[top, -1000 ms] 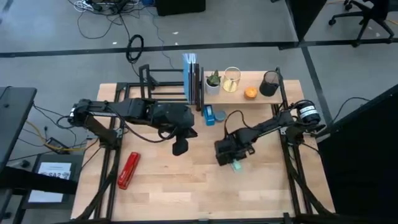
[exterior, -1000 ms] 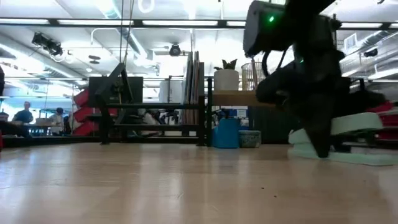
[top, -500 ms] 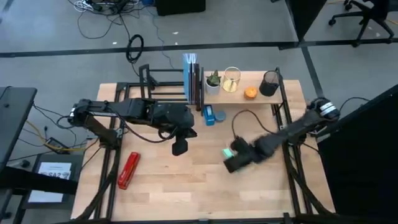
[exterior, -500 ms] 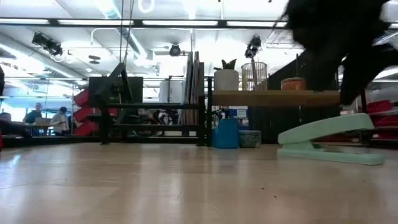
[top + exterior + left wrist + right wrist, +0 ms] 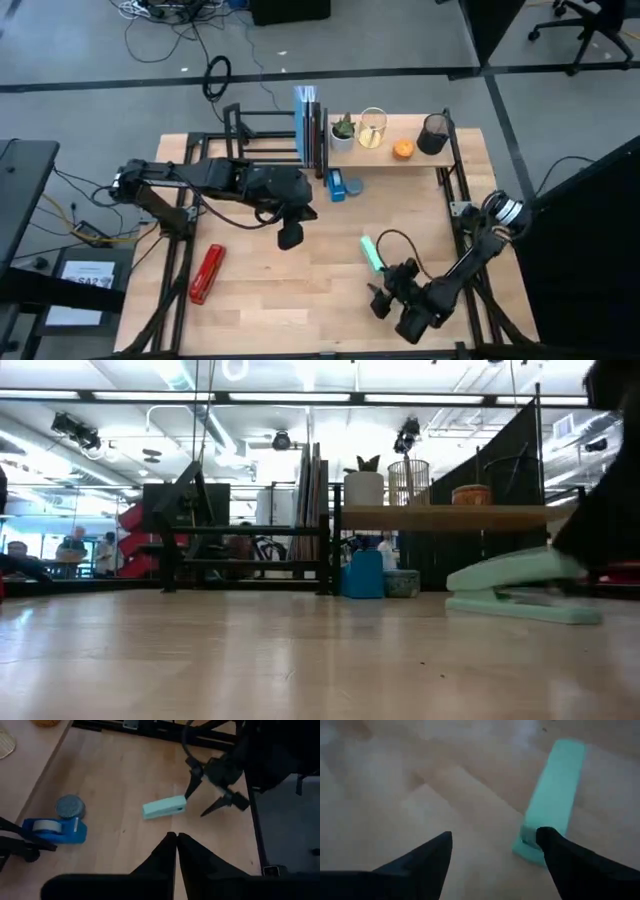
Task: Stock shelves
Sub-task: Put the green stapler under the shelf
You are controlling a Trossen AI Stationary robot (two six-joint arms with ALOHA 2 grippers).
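Hovering mid-bench, left tool (image 5: 289,238) clenched, empty, unmoved. Stapler (image 5: 369,253) now lies released, just ahead of right tool (image 5: 385,298), which has drawn back, spread wide. Shelves (image 5: 400,160) well beyond; stapler unstocked, regrasp likely.

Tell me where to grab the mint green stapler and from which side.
Grip the mint green stapler across its narrow width, near mid-length, coming straight down from above. It lies flat and alone on the bare tabletop, long and slim, so its two long sides are free for the fingers. The open right hand hovers just beside one end.
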